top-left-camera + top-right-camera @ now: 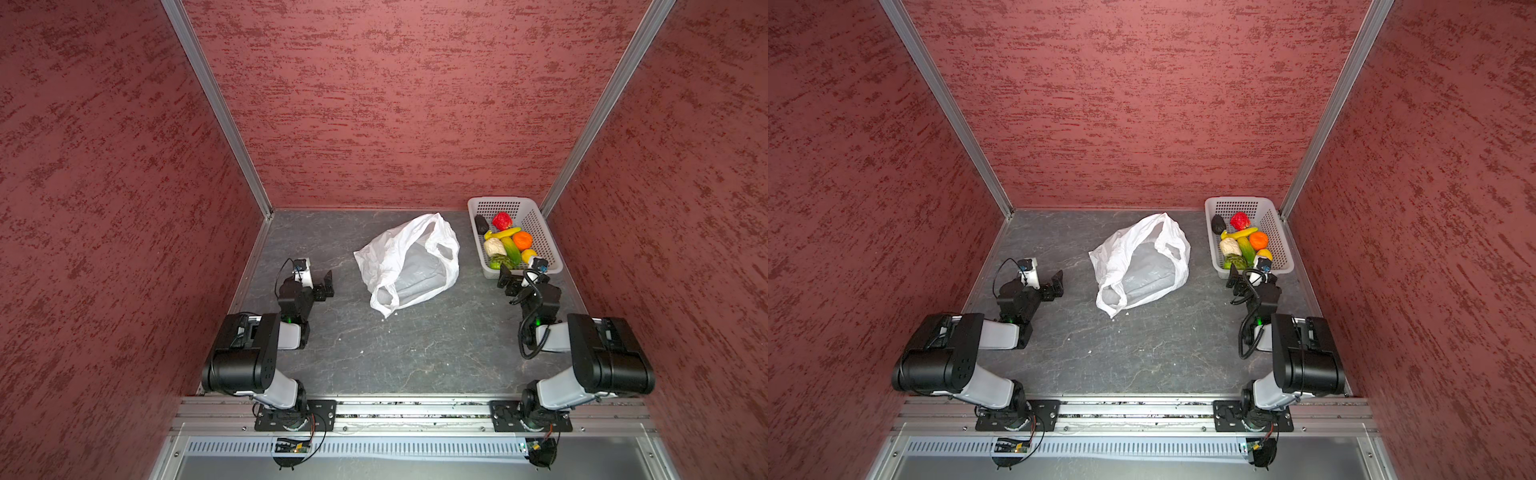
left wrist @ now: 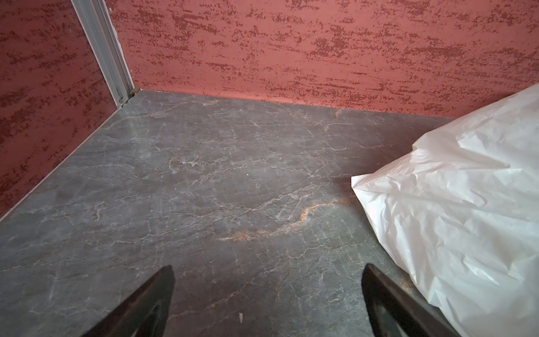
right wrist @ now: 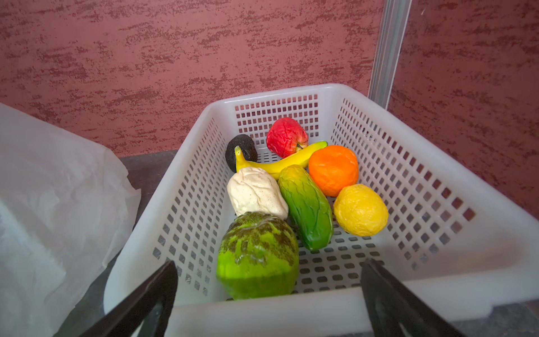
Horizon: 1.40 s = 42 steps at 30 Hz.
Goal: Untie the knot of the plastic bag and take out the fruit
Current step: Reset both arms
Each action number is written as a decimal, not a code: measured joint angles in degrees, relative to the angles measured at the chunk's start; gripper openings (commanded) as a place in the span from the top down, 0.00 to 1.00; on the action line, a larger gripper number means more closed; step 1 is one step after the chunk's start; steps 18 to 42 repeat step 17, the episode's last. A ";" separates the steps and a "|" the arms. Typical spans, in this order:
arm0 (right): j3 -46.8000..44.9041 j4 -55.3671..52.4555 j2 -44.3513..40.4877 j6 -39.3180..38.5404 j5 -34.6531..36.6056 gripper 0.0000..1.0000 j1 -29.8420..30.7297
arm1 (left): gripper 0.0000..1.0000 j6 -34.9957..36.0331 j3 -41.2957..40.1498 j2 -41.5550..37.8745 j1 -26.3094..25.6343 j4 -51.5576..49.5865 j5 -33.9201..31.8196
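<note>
- The left gripper (image 1: 327, 286) is poised over the table (image 1: 415, 353), its jaws standing wide apart and gripping nothing, near the bag (image 1: 409, 266) on its right.
- The right gripper (image 3: 269, 267) is hanging at the near rim of the basket (image 1: 494, 200), its jaws likewise spread and empty.
- The bag is lying crumpled mid-table between the two arms, its mouth gaping and its handles (image 1: 444, 249) lying loose.
- The basket is sitting in the far right corner, just beside the bag, and the fruit (image 1: 507, 245) is lying heaped inside it.
</note>
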 measured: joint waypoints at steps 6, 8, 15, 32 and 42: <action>-1.31 2.29 0.22 -0.15 0.92 0.01 0.26 | 0.00 0.26 0.85 0.00 0.00 0.09 0.02; -1.84 2.99 0.24 -0.15 1.42 0.01 0.33 | 0.00 0.26 0.98 0.00 0.00 0.07 0.02; -1.57 2.69 0.28 -0.35 1.44 0.01 0.33 | 0.00 0.26 1.25 0.00 0.00 0.02 0.00; -1.49 2.58 0.28 -0.42 1.42 0.01 0.37 | 0.00 0.26 1.25 0.00 0.00 -0.09 0.00; -1.49 2.58 0.28 -0.42 1.42 0.01 0.37 | 0.00 0.26 1.25 0.00 0.00 -0.09 0.00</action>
